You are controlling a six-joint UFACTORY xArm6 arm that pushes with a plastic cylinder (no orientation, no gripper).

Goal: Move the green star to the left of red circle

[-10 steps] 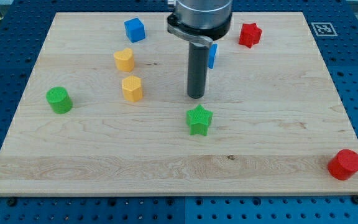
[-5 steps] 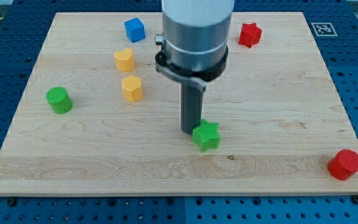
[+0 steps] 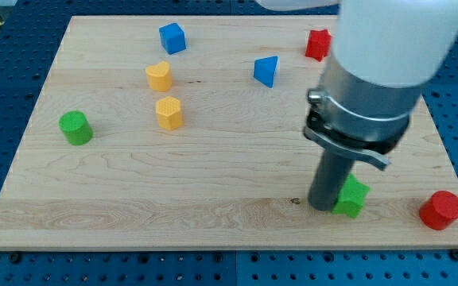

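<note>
Pressing my tip [image 3: 322, 206] right up against the green star [image 3: 352, 197], touching its left side near the board's [image 3: 213, 199] bottom edge. No jaws here, just a bare rod holding nothing. The red circle [image 3: 440, 210] sits off to the star's right, near but apart. Further out: red star [image 3: 318, 44], blue triangle-ish block [image 3: 266, 71], blue cube [image 3: 172, 37], two yellow blocks [image 3: 158, 76] [image 3: 168, 113], green cylinder [image 3: 75, 128].
</note>
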